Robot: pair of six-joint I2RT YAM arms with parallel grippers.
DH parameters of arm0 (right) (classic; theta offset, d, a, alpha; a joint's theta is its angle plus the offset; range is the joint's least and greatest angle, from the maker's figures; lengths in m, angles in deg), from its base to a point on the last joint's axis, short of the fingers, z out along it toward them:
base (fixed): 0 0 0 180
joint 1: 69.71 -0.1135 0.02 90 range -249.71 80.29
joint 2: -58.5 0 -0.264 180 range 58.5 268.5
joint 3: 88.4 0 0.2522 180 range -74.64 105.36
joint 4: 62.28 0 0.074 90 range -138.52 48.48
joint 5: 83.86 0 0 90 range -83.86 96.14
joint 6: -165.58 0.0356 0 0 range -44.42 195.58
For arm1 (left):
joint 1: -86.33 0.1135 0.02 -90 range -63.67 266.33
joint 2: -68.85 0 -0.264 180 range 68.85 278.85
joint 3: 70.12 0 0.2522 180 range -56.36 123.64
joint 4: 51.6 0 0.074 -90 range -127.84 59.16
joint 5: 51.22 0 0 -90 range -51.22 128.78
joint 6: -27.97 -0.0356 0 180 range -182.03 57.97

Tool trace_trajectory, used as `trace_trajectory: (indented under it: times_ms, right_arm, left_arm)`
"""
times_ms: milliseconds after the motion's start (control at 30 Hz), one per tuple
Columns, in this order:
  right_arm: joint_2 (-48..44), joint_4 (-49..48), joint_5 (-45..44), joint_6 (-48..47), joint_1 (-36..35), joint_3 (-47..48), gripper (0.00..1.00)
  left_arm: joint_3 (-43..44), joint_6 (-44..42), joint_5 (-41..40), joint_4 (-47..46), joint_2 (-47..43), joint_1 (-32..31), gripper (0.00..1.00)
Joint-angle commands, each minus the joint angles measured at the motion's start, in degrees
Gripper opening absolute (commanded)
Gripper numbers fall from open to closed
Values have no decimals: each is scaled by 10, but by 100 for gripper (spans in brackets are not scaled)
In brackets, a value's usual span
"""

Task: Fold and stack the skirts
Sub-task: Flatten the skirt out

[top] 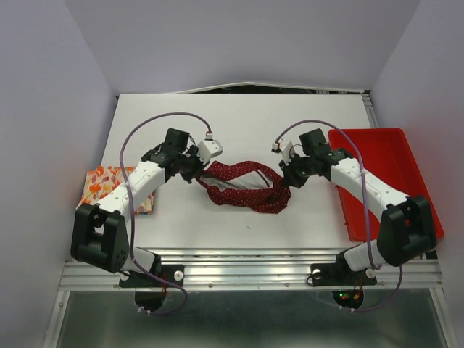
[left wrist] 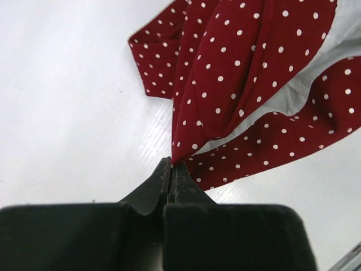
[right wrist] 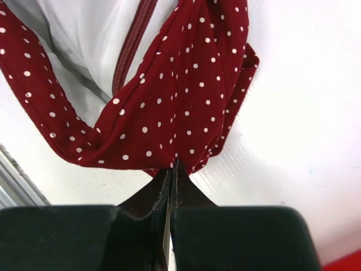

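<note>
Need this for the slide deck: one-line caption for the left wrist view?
Left gripper shut on a corner of the dotted red skirt, white lining showing, over the white table.

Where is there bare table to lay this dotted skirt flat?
Bare: the table strip behind the dark red skirt, and the strip between it and the front rail. Crowded: orange-flowered skirt at left, red tray at right.

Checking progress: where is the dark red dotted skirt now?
In the top view, the dark red skirt is mid-table, stretched between the left tool and right tool, each pinching one end.
</note>
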Motion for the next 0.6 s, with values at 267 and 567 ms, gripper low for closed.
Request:
trace_trajectory:
  times_ms: [267,567]
  right_arm:
    - [-51,1,-134,-36,18,3,6]
    - [7,88,-54,125,24,177,63]
  left_arm:
    - [-29,114,8,-1,32,-19,0]
    - [-38,165,-15,-38,18,-86,0]
